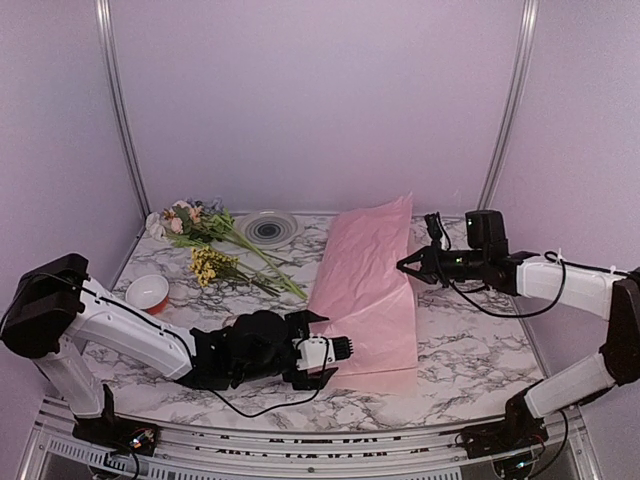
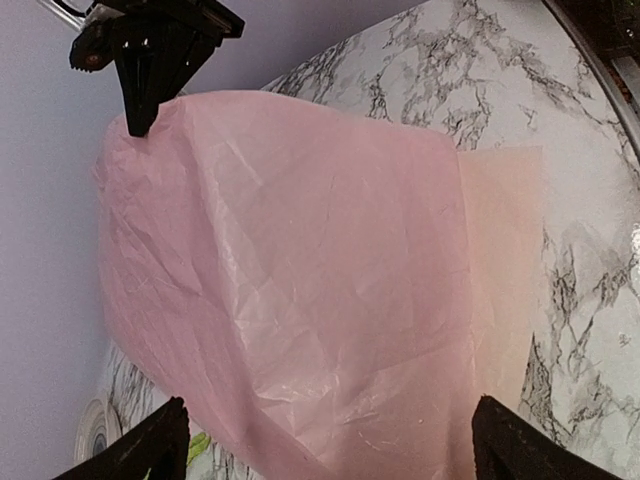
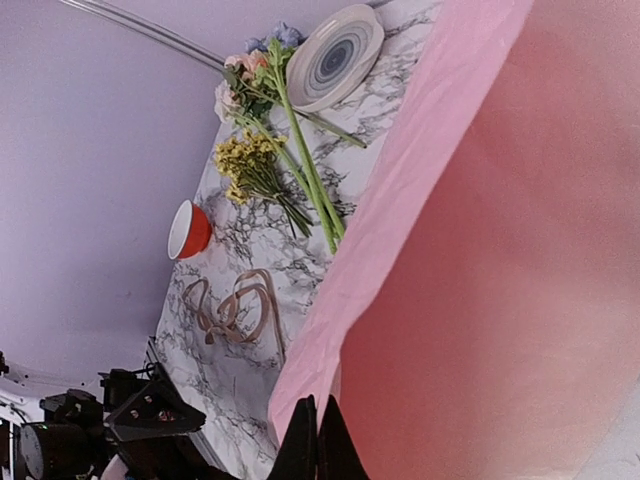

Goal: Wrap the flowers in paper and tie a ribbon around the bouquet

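My right claw (image 1: pixel 404 266) is pinched together on the right edge of the pink paper (image 1: pixel 365 290), holding that edge up off the marble desk (image 1: pixel 470 350). From the grip the sheet slopes down to the left like a tent. Its far corner stands highest, near the back wall, and a lower layer lies flat on the desk under the raised part. In my left wrist view that same claw shows at the top left, biting the paper's rim.

My left claw (image 1: pixel 325 346) is spread wide and holds nothing. It lies low near the front of the desk, pointing at the near left corner of the sheet. I cannot tell whether it touches the paper.

The flowers (image 1: pixel 195 222) lie at the far left of the desk with their blooms toward the back corner. Their green stems run toward the paper and end just beside its left edge. The yellow sprig (image 1: pixel 208 265) lies just in front of them. A ringed plate (image 1: pixel 267 228) sits at the back, between the blooms and the sheet. A red bowl (image 1: pixel 148 292) with a white inside stands near the left edge.

The tan ribbon (image 3: pixel 235 305) lies in loose loops on the desk between the bowl and the paper. My left arm hides it from above.
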You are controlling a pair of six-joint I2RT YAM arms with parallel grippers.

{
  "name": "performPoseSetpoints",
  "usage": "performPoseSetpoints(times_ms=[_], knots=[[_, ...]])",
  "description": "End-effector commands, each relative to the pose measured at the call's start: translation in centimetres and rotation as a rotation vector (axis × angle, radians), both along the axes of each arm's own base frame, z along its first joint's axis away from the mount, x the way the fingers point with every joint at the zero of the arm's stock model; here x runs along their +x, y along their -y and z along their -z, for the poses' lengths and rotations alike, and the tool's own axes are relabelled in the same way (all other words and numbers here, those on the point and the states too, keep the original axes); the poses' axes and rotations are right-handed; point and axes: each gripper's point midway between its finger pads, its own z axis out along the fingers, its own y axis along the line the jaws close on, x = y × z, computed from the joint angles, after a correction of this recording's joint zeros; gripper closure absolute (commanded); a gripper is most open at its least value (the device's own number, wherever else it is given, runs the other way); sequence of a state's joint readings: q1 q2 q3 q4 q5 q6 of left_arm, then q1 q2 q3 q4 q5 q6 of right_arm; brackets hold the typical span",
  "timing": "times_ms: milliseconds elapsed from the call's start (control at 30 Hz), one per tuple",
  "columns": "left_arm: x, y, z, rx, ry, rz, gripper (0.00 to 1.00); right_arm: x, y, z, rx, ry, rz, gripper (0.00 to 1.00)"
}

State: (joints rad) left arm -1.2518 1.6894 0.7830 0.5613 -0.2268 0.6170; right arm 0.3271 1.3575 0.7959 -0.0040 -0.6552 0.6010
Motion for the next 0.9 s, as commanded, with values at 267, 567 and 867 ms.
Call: performPoseSetpoints(times_ms=[267, 567, 867], knots=[[0.5, -1.0, -0.6, -0.139, 0.063, -0.060, 0.01, 0.1, -1.4, -10.3, 0.122, 0.194, 0.071, 1.00], [3.7, -2.0, -1.0, -0.148, 0.137, -0.228, 0.01, -0.4, -2.4, -13.4, 0.153, 0.254, 0.048, 1.00], [5.4, -1.7, 0.6, -0.119, 0.224, -0.261, 0.01, -1.0, -2.3, -14.8, 0.176, 0.276, 0.041, 1.00]])
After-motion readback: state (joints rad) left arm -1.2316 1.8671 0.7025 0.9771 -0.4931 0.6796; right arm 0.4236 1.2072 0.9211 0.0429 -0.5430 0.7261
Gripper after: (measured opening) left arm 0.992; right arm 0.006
